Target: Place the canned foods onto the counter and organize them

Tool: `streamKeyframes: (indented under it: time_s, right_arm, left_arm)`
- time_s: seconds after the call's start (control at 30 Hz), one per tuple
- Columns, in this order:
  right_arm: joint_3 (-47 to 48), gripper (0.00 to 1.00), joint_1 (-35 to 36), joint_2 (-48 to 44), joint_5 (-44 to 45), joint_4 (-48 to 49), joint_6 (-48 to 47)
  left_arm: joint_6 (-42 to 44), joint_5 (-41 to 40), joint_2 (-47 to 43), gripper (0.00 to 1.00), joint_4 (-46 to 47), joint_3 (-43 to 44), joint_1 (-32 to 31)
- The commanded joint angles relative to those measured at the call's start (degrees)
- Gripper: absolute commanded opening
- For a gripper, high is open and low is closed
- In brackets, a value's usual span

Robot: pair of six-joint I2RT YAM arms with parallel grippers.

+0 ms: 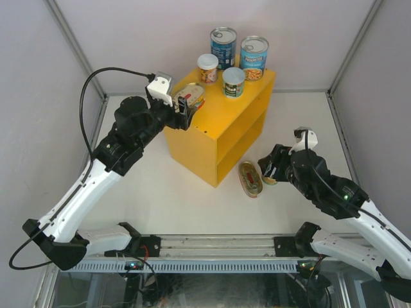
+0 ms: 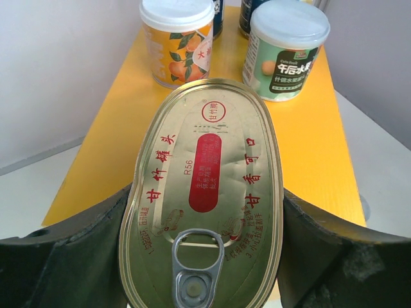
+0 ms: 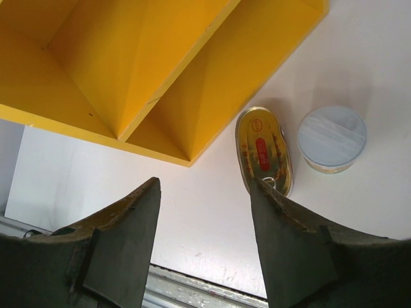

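Yellow box-shaped wooden cabinet: four cans crowd the top's far end. Left gripper clamps a flat oval gold-lidded tin over the near-left end. Right gripper gapes, holding nothing, above the white table, near a second oval tin and a short pale-lidded can.

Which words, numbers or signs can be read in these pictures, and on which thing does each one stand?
"R56": lid of the oval tin in the left gripper.
"甘竹牌": red circle, same lid.
"甘竹罐头", "甘香可口": red characters along its sides.
"午后水果": green-labelled can.
Too blurred or small to read: orange-labelled can, blue cans, tin on the table.
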Motion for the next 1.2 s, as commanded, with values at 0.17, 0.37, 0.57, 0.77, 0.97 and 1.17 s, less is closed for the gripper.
streamKeyframes:
  time_s: [0.17,0.37,0.57,0.77,0.97,1.17]
  right_arm:
    - [2.2,0.58,-0.4,0.6,-0.3,2.5,-1.2]
    - [2.2,0.58,-0.5,1.4,-0.6,3.2,-1.2]
    - [2.2,0.58,-0.5,2.1,-0.6,2.9,-0.6]
    - [2.2,0.58,-0.5,2.1,0.1,2.3,-0.3]
    - [2.2,0.58,-0.6,2.6,0.3,2.3,-0.5]
    - [2.2,0.58,-0.6,3.6,0.2,2.4,-0.4]
  left_arm:
    - [0.7,5.1,-0.8,0.0,7.9,1.3,4.4]
    - [0.6,6.5,-0.2,0.0,9.8,0.0,6.3]
    - [0.8,7.9,1.5,0.0,11.3,-0.4,7.2]
    - [1.0,8.4,2.8,0.0,13.0,-1.1,7.9]
    - [1.2,8.1,4.0,0.0,14.6,-2.0,8.3]
    - [1.7,7.6,4.9,0.0,15.2,-2.1,8.7]
